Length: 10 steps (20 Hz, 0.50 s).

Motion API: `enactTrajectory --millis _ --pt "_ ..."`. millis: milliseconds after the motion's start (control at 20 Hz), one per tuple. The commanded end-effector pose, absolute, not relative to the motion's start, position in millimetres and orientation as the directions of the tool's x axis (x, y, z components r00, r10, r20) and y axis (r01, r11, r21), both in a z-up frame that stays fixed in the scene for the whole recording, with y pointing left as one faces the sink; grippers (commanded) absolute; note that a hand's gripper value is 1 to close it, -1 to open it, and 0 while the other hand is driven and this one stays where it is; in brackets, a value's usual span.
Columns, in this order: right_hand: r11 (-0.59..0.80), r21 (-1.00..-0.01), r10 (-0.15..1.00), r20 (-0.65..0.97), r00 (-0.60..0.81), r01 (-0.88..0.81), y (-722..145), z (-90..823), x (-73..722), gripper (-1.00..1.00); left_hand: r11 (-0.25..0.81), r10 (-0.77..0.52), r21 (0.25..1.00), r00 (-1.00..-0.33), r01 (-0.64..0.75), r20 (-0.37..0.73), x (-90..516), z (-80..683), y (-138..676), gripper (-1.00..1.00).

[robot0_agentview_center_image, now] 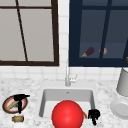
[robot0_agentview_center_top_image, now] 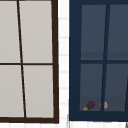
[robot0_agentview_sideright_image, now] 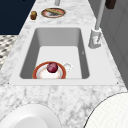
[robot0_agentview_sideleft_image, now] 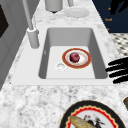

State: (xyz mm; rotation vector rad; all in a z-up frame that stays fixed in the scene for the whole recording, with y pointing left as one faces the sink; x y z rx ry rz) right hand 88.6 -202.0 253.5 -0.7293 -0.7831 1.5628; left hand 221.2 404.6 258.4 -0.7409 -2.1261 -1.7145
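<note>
Left of the sink: a patterned plate with a bread roll, a small brown item in front. Left hand hovers above this plate, fingers straight and released, holding nothing. In the sink: a red-rimmed plate bearing a dark red fruit; a red ball blocks it frontally. At the sink's right front corner: right hand, fingers curled; contents cannot be told. Right of the sink: white plate, grey pot. Marble counter; faucet behind the sink.
</note>
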Motion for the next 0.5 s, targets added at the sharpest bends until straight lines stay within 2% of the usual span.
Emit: enactTrajectory --millis 0,100,150,250,350,450 --pt "-0.092 -0.815 0.992 -0.027 -0.122 -0.573 -202.0 253.5 88.6 0.0 0.231 0.102 0.806 -0.837 0.546 0.538 221.2 251.4 408.3 -1.0" --pt "-0.092 -0.815 0.992 -0.027 -0.122 -0.573 -202.0 253.5 88.6 0.0 0.235 0.107 0.803 -0.836 0.547 0.538 220.1 250.4 411.8 -1.0" --pt "-0.092 -0.815 0.992 -0.027 -0.122 -0.573 -202.0 253.5 88.6 0.0 0.23 0.211 0.794 -0.825 0.563 0.524 221.6 253.8 425.5 -1.0" --pt "-0.092 -0.815 0.992 -0.027 -0.122 -0.573 -202.0 253.5 88.6 0.0 0.152 0.203 0.804 -0.815 0.574 0.543 221.0 253.0 415.4 -1.0" --pt "-0.092 -0.815 0.992 -0.027 -0.122 -0.573 -202.0 253.5 88.6 0.0 0.183 0.222 0.816 -0.832 0.548 0.509 231.5 259.2 426.7 -1.0" --pt "-0.092 -0.815 0.992 -0.027 -0.122 -0.573 -202.0 253.5 88.6 0.0 0.195 0.158 0.814 -0.836 0.547 0.525 231.8 258.9 437.7 -1.0"
